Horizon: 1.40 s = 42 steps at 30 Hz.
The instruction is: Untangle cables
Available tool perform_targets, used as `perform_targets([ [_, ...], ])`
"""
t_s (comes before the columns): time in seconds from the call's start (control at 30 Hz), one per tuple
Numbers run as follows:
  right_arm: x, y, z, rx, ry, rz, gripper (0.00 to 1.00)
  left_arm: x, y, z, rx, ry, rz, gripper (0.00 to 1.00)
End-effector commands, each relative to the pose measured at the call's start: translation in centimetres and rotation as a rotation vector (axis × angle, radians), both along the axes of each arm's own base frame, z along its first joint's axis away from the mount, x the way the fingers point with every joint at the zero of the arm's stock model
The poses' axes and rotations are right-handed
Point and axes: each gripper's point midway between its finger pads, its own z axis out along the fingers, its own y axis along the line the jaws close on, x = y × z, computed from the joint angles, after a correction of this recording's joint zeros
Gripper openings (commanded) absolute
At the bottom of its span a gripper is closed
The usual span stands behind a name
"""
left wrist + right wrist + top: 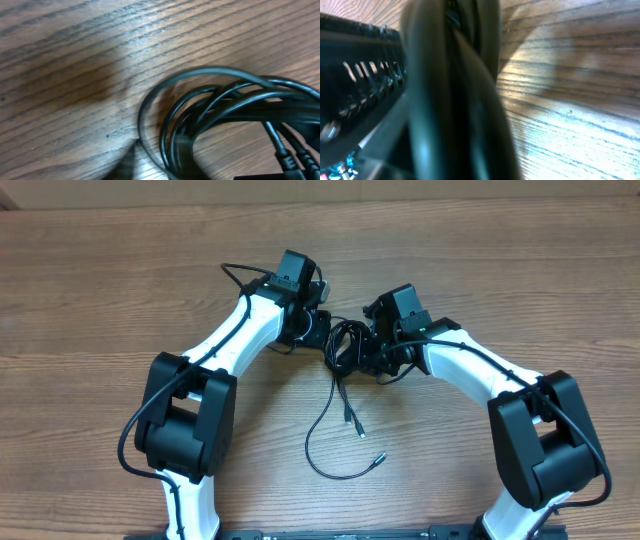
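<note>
Wood-grain table [100, 280]; right claw [373, 354] tight on cables [347, 343]; left claw [318, 328] of unclear state.

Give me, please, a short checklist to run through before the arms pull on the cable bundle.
1. Right gripper shut on the cables: ok, strands fill its wrist view.
2. Left gripper holding them: cannot tell, its fingers show only as a blur in its wrist view.
3. Loose plug ends lying free on the table: ok.
4. Loops separated: not ok, they overlap in one coil.
</note>
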Motion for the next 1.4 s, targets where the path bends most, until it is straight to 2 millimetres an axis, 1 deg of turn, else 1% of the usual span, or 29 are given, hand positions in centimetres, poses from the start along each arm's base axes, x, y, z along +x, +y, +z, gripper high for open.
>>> perform_targets([
  [0.0,-0.1,0.6,0.2,-0.002,-0.018,0.016,0.04,0.6,-0.2,1.2,-0.004,-0.032,0.004,0.04],
  [0.1,-0.2,0.6,0.2,-0.002,-0.017,0.017,0.04,0.1,-1.3,1.7,-0.068,-0.028,-0.07,0.04],
  [0.2,-0.2,0.6,0.2,-0.002,-0.017,0.017,0.04,-0.6,-2.8,2.5,-0.163,-0.022,-0.15,0.04],
  [0.27,-0.2,0.6,0.2,-0.002,-0.017,0.017,0.04,-0.6,-2.9,2.5,-0.171,-0.024,-0.157,0.08],
  [0.3,-0.2,0.6,0.2,-0.002,-0.017,0.017,0.04,-0.4,-2.6,2.4,-0.151,-0.035,-0.15,0.16],
  [0.33,-0.2,0.6,0.2,-0.002,-0.017,0.017,0.04,-0.1,-2.4,2.3,-0.139,-0.042,-0.143,0.27],
  [0.37,-0.2,0.6,0.2,-0.002,-0.017,0.017,0.04,0.1,-2.1,2.2,-0.123,-0.051,-0.132,0.41],
  [0.4,-0.2,0.6,0.2,-0.003,-0.018,0.017,0.04,0.4,-1.9,2.2,-0.111,-0.059,-0.125,0.45],
  [0.5,-0.2,0.6,0.2,-0.003,-0.018,0.017,0.04,0.6,-2.0,2.2,-0.113,-0.068,-0.126,0.43],
  [0.63,-0.1,0.6,0.2,-0.002,-0.018,0.017,0.04,0.3,-2.4,2.0,-0.112,-0.062,-0.135,0.38],
  [0.8,-0.1,0.6,0.2,-0.002,-0.018,0.017,0.04,0.2,-2.2,1.2,-0.046,-0.072,-0.134,0.21],
  [0.93,-0.1,0.6,0.2,-0.002,-0.019,0.018,0.04,0.1,-2.5,1.2,-0.037,-0.077,-0.139,0.22],
  [1.1,-0.2,0.6,0.2,-0.003,-0.025,0.026,0.04,0.0,-2.2,0.8,-0.012,-0.077,-0.133,0.22],
  [1.23,-0.1,0.6,0.2,-0.004,-0.025,0.026,0.04,-0.3,-2.1,0.3,-0.01,-0.072,-0.133,0.21],
  [1.37,-0.2,0.6,0.2,-0.004,-0.027,0.029,0.04,-0.5,-2.0,-0.6,-0.015,-0.058,-0.095,0.21],
])
